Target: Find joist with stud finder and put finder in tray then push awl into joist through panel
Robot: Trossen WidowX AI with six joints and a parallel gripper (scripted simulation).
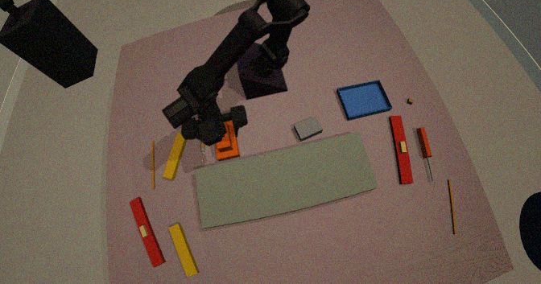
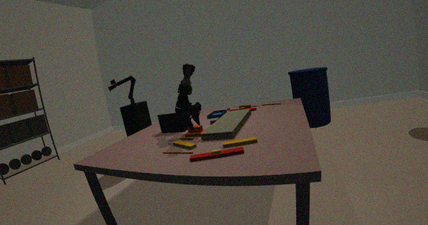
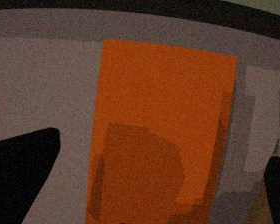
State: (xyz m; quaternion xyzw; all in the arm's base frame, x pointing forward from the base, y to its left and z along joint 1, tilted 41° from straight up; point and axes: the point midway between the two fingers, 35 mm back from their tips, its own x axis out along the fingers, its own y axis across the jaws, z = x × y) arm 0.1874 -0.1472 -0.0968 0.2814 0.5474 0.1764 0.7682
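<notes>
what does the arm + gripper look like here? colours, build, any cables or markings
Arm: uniformly dark charcoal, almost black, chunky rounded links with bulky joints, on a dark boxy base. Gripper: same dark finish, two plain blunt fingers. No cables, markings or labels visible in this dim light.

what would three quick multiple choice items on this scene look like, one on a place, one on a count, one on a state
1. Where is the blue tray?
A. Beyond the green panel's right end
B. On the panel
C. By the yellow bars

2. How many long red bars lie on the table?
A. One
B. Two
C. Four

3. The gripper is:
A. Open over the orange stud finder
B. Shut on the awl
C. Shut on the tray

Key: 1 A, tray lies apart behind the panel; 2 B, one right, one front left; 3 A, fingers flank the finder, spread.
</notes>
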